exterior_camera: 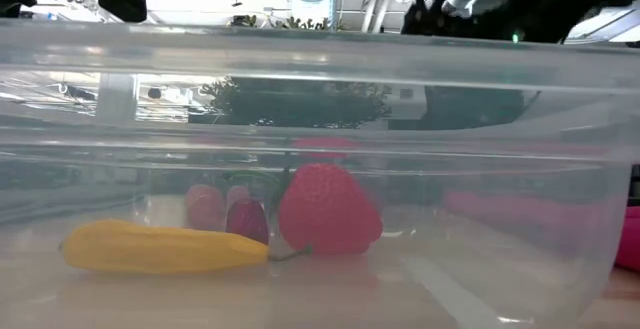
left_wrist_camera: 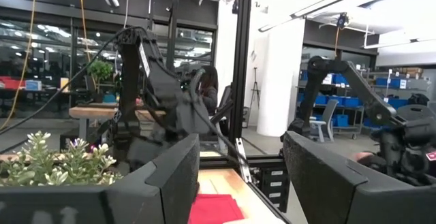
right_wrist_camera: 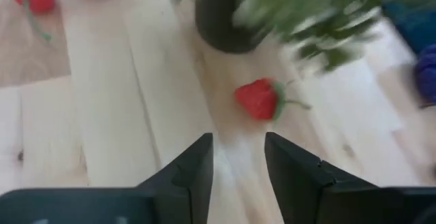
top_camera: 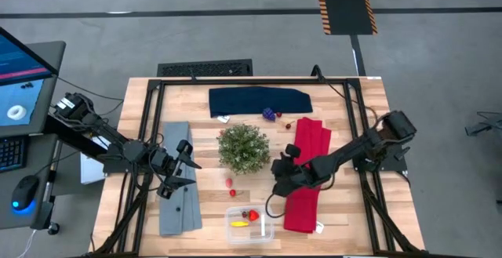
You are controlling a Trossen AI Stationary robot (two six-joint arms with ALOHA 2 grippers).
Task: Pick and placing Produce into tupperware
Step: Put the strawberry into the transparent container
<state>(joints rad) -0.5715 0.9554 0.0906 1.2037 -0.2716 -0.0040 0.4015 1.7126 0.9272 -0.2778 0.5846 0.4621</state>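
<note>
table (top_camera: 353, 203): pale planked wood, matt | tupperware (top_camera: 268, 230): clear, glossy plastic, smooth | red cloth (top_camera: 310, 144): soft, matt fabric | grey cloth (top_camera: 177, 203): matt fabric | strawberry (exterior_camera: 328, 209): dimpled, faintly shiny | yellow piece (exterior_camera: 160, 247): smooth, matt

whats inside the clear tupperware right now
Inside the tupperware: a yellow piece, a red strawberry and a small dark red piece. Pale pink shapes behind them are too blurred to name.

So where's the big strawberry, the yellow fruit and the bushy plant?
Big strawberry (exterior_camera: 328, 212), low view, middle of its red body.
Yellow fruit (exterior_camera: 160, 248), low view, middle of its length.
Bushy plant (top_camera: 243, 147), high view, centre of its leaves.
</note>
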